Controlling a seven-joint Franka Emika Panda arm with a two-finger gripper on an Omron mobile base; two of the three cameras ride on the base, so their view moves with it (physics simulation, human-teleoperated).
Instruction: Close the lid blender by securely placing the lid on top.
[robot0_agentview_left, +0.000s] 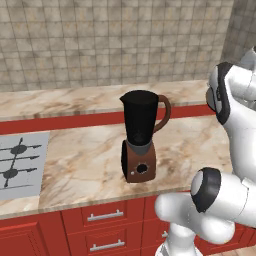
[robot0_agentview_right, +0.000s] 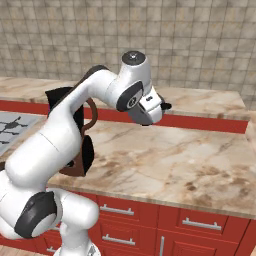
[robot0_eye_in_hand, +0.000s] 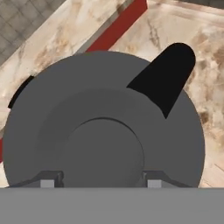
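No writing reads anywhere. The lid (robot0_eye_in_hand: 103, 131) sits right against the fingers (robot0_eye_in_hand: 48, 180), which pinch its knob above the worktop (robot0_eye_in_hand: 205, 52).

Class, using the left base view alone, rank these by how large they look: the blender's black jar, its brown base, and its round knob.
1. jar, largest
2. base
3. knob, smallest
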